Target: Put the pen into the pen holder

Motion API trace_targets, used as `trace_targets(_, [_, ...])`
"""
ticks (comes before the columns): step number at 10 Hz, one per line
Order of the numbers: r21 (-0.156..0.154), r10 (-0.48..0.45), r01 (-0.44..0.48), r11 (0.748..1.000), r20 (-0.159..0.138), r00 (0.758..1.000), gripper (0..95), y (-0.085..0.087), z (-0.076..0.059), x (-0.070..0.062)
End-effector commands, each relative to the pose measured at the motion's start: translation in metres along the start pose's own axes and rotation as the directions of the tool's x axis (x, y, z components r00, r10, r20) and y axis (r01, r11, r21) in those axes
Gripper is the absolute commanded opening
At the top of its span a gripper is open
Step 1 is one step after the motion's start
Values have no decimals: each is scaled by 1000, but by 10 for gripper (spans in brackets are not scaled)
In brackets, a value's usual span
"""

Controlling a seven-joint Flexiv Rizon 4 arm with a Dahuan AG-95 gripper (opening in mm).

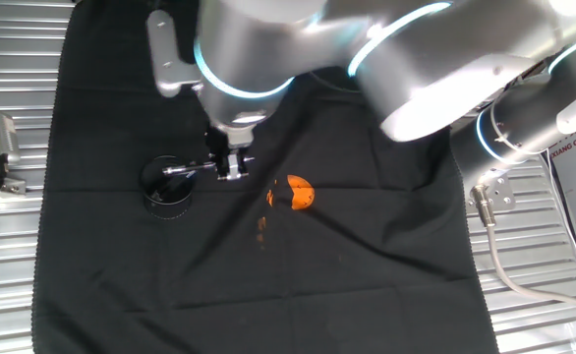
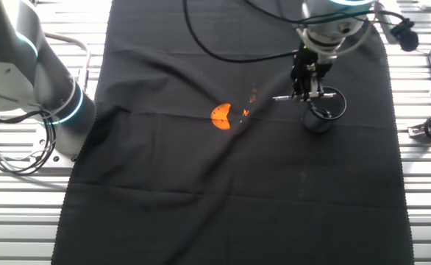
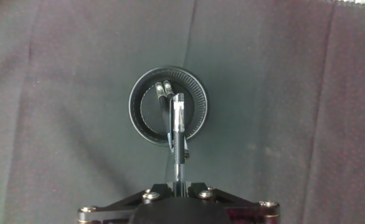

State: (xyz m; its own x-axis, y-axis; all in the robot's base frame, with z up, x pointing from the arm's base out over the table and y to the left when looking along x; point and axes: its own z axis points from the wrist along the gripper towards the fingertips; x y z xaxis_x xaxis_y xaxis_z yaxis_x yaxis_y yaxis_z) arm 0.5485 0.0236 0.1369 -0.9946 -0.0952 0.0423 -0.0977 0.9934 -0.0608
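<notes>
In one fixed view we see the silver arm's two-finger gripper (image 1: 231, 167) hanging low over the black cloth (image 1: 367, 256), fingers closed on the slender dark pen with silvery glints (image 1: 192, 169). The pen lies roughly horizontal here, its free end reaching out over the rim of the short round black cup-shaped pen holder (image 1: 168, 187), which stands upright on the cloth just beside the gripper. A small orange object (image 1: 301, 193) sits on the cloth on the gripper's other side, apart from it, with a few orange specks near it. In the other fixed view we get the same setup from the opposite side: gripper (image 2: 308, 90) clamped on the pen (image 2: 304, 96), the pen stretching across above the near edge of the pen holder (image 2: 323, 112), one end sticking out past the gripper toward the orange object (image 2: 221, 116). The cloth (image 2: 201, 199) is creased around the middle. Whether the pen touches the rim, we cannot tell from either fixed view. In the hand view we look straight down along the fingers: the pen (image 3: 179, 127) runs up from the gripper (image 3: 179, 184) at the bottom edge, held between narrow-set fingers, and its tip end overlaps the open mouth of the pen holder (image 3: 198, 93). Inside the cup we make out two small silvery-tipped dark items (image 3: 164, 91) against the far wall. Cloth (image 3: 307, 112) fills the rest of the view.
</notes>
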Motion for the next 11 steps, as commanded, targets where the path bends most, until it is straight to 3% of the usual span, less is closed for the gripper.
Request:
trace_targets(1, [1,-5,5,1000,-18,1000,0,0,0,1])
trace_targets(11, [3,-16,17,1000,-142,990,0,1,-1,-3])
